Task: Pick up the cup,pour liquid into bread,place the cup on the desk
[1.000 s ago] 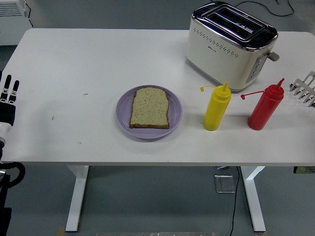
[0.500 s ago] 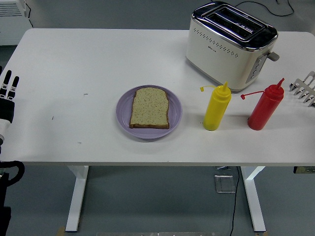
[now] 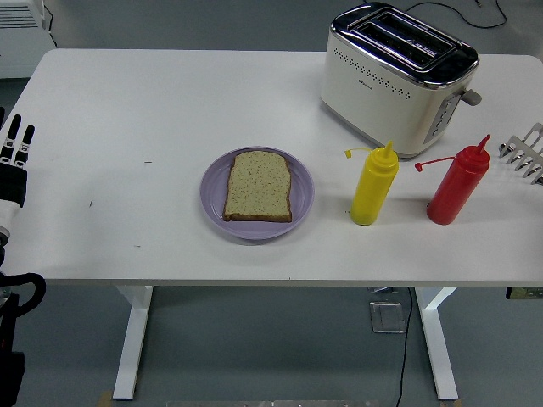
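Two squeeze bottles, yellow (image 3: pixel 373 188) and red (image 3: pixel 456 188), are stood upright on the counter (image 3: pixel 127 102) right of the bread (image 3: pixel 259 186); no cup is seen. Both hands, left (image 3: pixel 13 165) and right (image 3: pixel 524 153), are kept open, empty, so either stage is fitted.

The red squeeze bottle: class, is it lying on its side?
No, the red squeeze bottle stands upright on the white table, right of the yellow bottle.

The left hand (image 3: pixel 12 165) is cut by the picture's left edge, so only some straight fingers and part of the wrist show. The right hand (image 3: pixel 526 153) is cut by the right edge, with just pale fingertips visible beside the red squeeze bottle (image 3: pixel 456 185). Small lettering on the toaster (image 3: pixel 397 78) is too small to read.
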### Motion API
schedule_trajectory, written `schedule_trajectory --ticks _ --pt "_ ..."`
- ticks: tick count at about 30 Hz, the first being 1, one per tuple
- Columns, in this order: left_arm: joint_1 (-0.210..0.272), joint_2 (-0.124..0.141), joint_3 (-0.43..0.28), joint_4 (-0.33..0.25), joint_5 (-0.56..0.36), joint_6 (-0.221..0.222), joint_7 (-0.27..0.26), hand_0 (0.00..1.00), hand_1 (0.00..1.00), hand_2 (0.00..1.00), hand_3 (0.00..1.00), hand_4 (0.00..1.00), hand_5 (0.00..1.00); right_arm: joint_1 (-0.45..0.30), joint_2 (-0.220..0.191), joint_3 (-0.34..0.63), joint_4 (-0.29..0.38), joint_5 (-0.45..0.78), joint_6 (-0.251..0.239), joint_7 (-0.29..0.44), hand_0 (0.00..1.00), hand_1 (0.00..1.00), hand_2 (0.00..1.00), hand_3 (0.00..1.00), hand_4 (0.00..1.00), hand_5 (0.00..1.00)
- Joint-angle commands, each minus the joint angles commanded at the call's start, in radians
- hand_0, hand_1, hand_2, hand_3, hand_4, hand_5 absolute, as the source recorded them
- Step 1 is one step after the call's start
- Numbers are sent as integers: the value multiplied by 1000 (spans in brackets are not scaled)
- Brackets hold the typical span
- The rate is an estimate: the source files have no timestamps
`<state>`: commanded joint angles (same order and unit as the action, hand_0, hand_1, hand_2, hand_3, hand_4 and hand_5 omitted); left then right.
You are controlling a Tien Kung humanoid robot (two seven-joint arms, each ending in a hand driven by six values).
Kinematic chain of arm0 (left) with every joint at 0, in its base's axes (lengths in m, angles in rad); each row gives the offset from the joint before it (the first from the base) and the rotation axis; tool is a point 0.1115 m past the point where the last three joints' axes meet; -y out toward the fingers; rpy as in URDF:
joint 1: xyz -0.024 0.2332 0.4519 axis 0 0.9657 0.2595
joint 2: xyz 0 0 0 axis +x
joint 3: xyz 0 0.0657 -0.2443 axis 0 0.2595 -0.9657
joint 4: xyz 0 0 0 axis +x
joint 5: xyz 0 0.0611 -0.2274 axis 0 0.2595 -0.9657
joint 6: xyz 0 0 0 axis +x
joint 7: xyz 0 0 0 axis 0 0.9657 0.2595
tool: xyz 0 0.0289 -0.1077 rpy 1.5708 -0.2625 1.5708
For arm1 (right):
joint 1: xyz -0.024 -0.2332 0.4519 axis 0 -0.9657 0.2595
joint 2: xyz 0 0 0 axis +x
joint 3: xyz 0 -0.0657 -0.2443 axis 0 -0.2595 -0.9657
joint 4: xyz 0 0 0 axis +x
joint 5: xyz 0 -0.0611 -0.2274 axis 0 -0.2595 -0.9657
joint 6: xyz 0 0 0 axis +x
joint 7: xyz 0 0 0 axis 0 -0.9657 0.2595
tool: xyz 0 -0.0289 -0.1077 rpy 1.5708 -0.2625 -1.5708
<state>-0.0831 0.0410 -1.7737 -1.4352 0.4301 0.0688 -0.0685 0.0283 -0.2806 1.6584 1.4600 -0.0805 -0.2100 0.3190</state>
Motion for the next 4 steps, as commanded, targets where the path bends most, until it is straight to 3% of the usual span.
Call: schedule_trajectory --ticks 4 --pt "-4 -3 -9 -4 6 -1 4 796 789 819 724 514 998 0 1 2 0 0 1 0 754 689 713 701 479 448"
